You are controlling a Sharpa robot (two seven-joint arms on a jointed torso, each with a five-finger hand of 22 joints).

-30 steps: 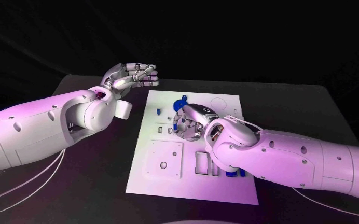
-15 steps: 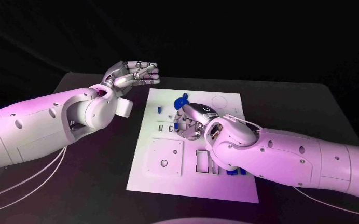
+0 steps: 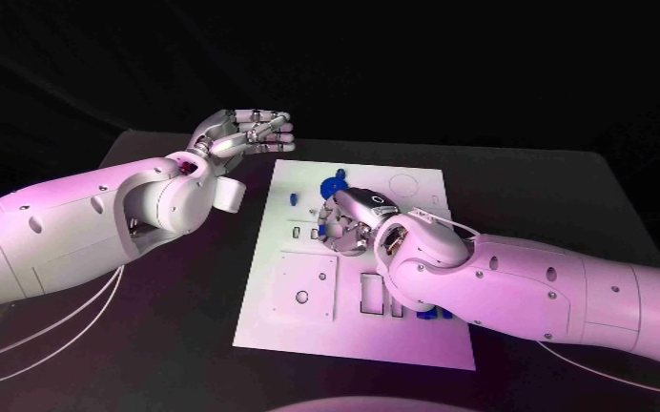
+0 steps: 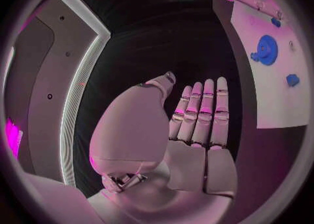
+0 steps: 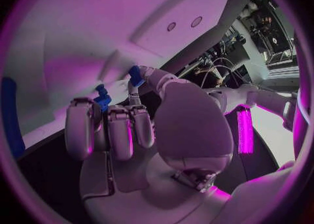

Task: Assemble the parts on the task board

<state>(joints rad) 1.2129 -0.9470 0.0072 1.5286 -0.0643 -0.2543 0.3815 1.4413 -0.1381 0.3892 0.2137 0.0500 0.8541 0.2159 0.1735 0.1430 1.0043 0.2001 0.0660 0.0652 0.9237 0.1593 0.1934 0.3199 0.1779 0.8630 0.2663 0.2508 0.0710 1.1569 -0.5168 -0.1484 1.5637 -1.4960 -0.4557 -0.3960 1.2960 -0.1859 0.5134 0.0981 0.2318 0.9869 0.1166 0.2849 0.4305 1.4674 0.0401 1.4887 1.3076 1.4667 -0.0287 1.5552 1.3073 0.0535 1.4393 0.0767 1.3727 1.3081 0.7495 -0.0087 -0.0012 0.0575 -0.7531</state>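
The white task board (image 3: 296,328) lies in the middle of the black table. My right hand (image 3: 352,223) is held over its middle, fingers curled, and pinches a small blue part (image 5: 102,99) at the fingertips; a bit of blue (image 3: 323,232) shows beside the hand. A round blue part (image 3: 335,183) sits just beyond that hand, with a small blue part (image 3: 293,200) to its left. My left hand (image 3: 249,133) hovers off the board's far left corner, fingers straight and side by side (image 4: 199,111), holding nothing.
Rectangular slots (image 3: 371,296) and a square inset plate (image 3: 302,288) lie in the board's near half. More blue parts (image 3: 438,315) peek out under my right forearm. The round blue part (image 4: 266,49) is off to the side of my left hand.
My left hand has stayed still, its fingers as they were. My right hand has stayed over the same spot of the board, shifting only slightly.
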